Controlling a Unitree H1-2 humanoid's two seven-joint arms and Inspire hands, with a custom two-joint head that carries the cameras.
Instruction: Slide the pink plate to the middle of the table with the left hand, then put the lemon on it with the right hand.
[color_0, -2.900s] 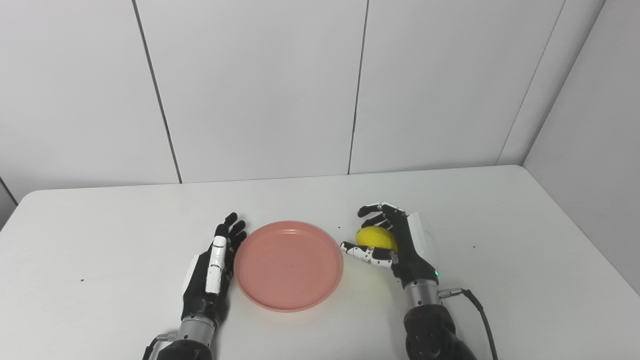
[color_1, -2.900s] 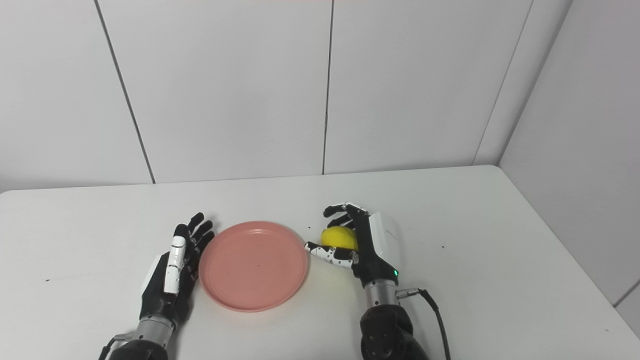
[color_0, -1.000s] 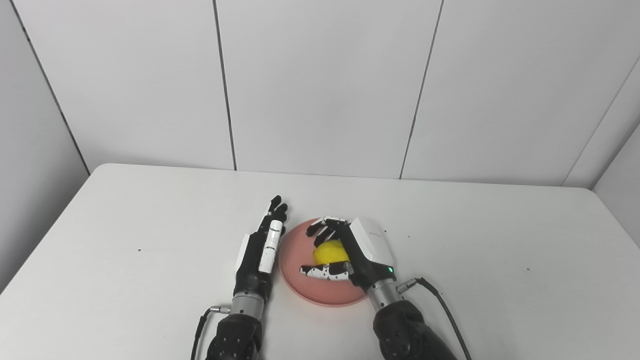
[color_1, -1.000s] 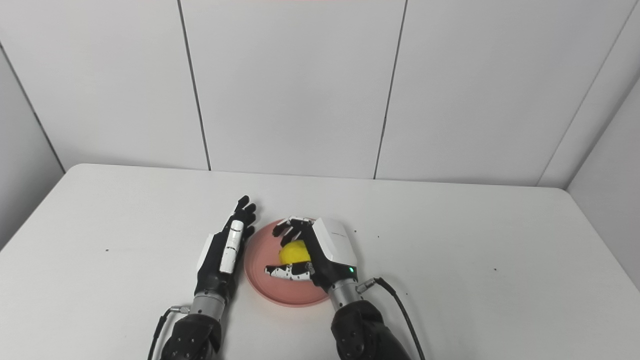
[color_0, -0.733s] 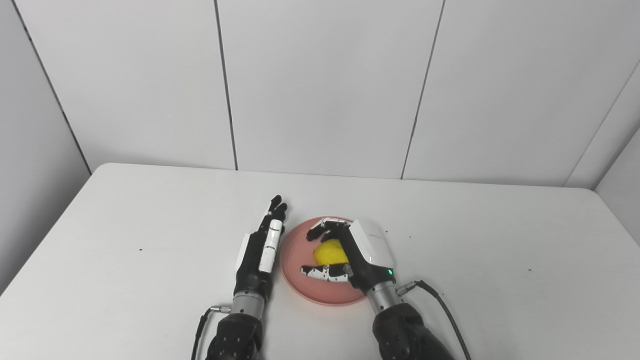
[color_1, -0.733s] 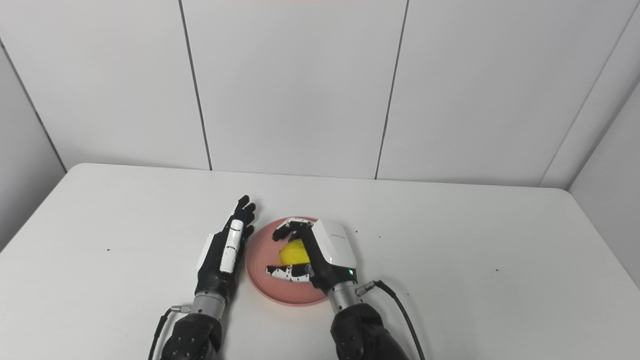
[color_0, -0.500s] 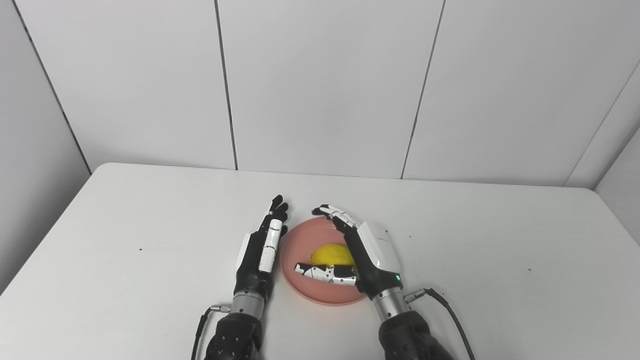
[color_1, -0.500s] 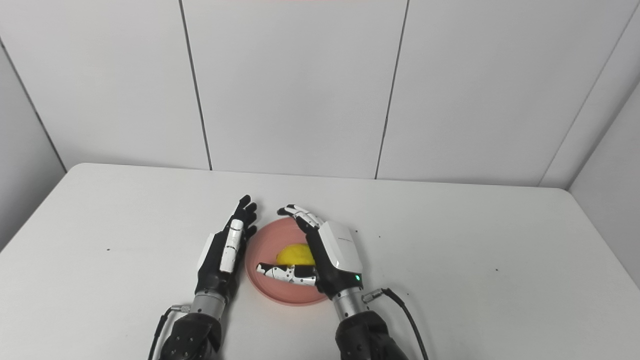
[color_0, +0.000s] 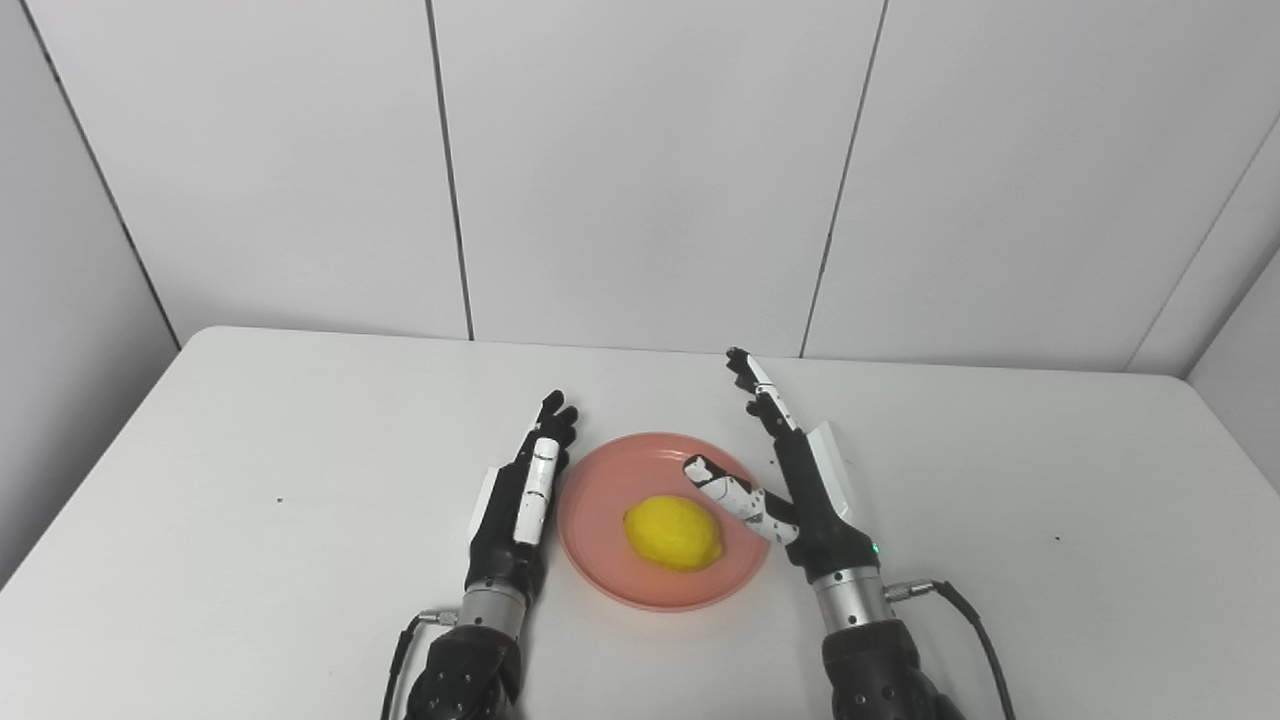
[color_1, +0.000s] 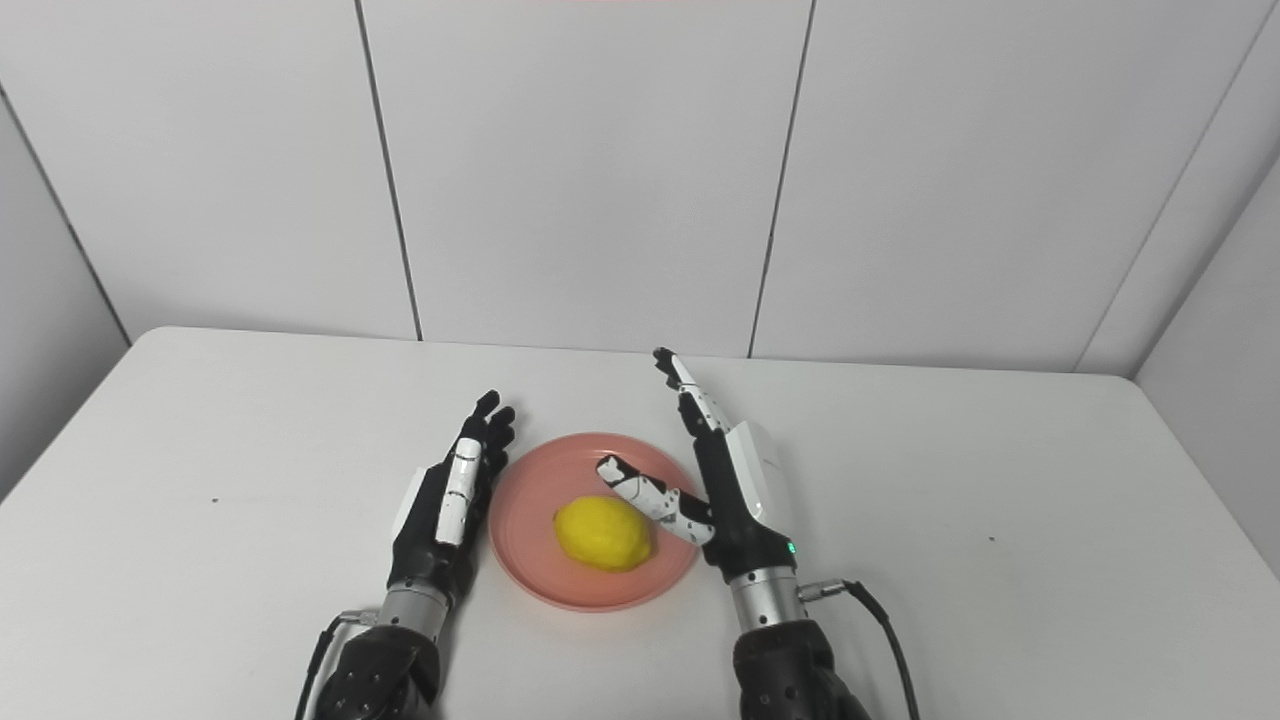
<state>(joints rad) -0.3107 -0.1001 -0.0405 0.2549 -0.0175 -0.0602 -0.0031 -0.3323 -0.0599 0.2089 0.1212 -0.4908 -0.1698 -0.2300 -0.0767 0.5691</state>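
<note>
Now right hand (color_0: 800, 490) fingers (color_0: 765, 405) spread wide, empty, lemon (color_0: 673, 533) on pink plate (color_0: 610, 480)

You're seeing the lemon (color_1: 601, 534) lying on the pink plate (color_1: 530, 562) on the worktop (color_1: 950, 560). Your right hand (color_1: 722, 490) is hovering beside it, fingers spread and empty; your left hand (color_1: 447, 505) is standing on its edge just beside the plate's left rim.
</note>
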